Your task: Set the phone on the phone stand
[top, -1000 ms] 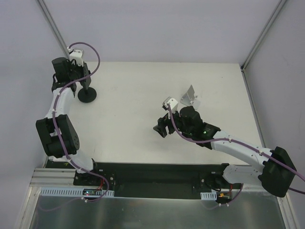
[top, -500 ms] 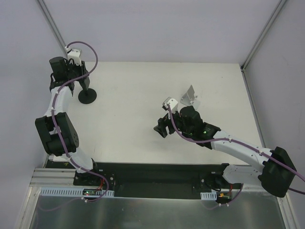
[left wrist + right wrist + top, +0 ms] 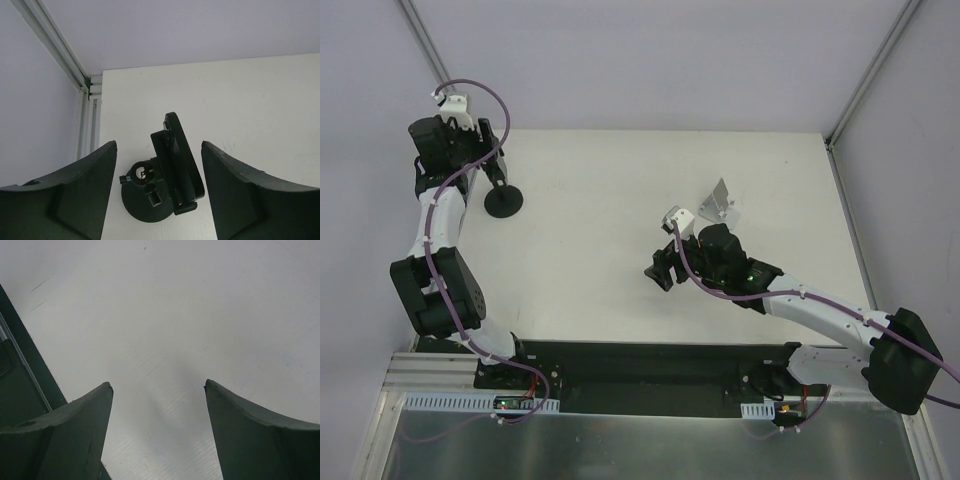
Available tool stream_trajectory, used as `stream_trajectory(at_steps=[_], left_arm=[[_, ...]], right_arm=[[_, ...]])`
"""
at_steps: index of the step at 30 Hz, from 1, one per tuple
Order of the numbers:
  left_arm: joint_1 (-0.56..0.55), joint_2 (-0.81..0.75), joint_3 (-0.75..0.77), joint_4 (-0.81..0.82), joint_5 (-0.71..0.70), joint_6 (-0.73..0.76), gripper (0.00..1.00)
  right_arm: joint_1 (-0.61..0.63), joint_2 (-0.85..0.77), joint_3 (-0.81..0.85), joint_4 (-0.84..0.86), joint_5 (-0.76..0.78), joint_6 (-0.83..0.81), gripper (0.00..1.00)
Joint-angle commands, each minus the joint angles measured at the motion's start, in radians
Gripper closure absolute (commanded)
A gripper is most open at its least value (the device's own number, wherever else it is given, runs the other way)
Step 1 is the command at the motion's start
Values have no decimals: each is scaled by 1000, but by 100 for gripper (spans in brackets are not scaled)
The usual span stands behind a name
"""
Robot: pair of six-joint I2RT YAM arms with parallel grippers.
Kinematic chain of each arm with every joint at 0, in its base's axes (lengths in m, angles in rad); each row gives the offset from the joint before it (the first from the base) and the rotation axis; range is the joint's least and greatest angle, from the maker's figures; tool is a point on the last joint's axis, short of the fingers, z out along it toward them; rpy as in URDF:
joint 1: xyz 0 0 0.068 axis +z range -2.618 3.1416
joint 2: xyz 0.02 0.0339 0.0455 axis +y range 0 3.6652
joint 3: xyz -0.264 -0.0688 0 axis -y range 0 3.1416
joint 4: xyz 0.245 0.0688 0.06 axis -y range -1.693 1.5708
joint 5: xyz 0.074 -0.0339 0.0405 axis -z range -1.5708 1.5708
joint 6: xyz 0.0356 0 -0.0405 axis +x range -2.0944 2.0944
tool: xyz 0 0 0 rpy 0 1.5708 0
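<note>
Left gripper (image 3: 158,146) stands spread, its two dark fingers either side of the black round-based phone stand (image 3: 142,202) near the table's (image 3: 260,110) far left corner, touching nothing we can see. A flat black slab, which we take for the phone (image 3: 181,165), leans against the stand's upright with its lower end at the cradle lip. We judge the step in hand to be letting go and clearing away. To do it well we draw straight back along the fingers' line, jaws wide, so neither pad clips the slab's edge or nudges the base. Right gripper (image 3: 157,386) hangs open and empty over bare table, well apart.
</note>
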Motion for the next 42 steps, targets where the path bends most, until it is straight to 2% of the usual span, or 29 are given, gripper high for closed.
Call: stream_trajectory(at_steps=[1,3,6,10,15,16,18,20,21,24,29,32,34,37,40,42], left_arm=[[18,-2,31,-12,12,-6,38],[18,-4,25,-15,22,3,47],[21,-11,16,-29,50,22,53],[25,-13,5,-40,71,42,67],[26,-14,6,-57,58,55,67],[26,-14,6,-58,59,55,67],[25,-24,6,-58,50,51,57],[25,-30,5,-58,29,46,45],[26,-40,3,-57,19,39,34],[28,-65,0,-49,12,11,26],[26,-137,-38,6,7,-119,21],[21,-247,-119,47,-62,-312,18],[6,-352,-198,78,-129,-386,19],[-57,-470,-228,-17,-197,-486,20],[-158,-574,-277,-51,-185,-532,21],[-269,-635,-348,-48,-200,-572,21]], right_arm=[[-4,-29,-3,53,-34,-2,23],[-6,-30,-3,52,-34,-2,23],[-6,-29,-1,56,-42,-2,23],[-7,-22,2,58,-51,-2,23],[-7,-21,5,58,-51,-5,23],[-7,-19,5,58,-51,-3,23],[-6,-19,5,58,-56,-3,23],[-6,-18,6,58,-57,-2,23],[-7,-16,8,58,-57,-2,23],[-7,-13,8,58,-60,-2,22],[-7,-16,6,58,-47,-2,22],[-11,-16,5,60,-31,3,22],[-15,-16,0,69,-2,18,21],[-40,-13,-9,81,79,86,21],[-93,-24,-26,86,169,188,20],[-151,-39,-46,84,191,254,19]])
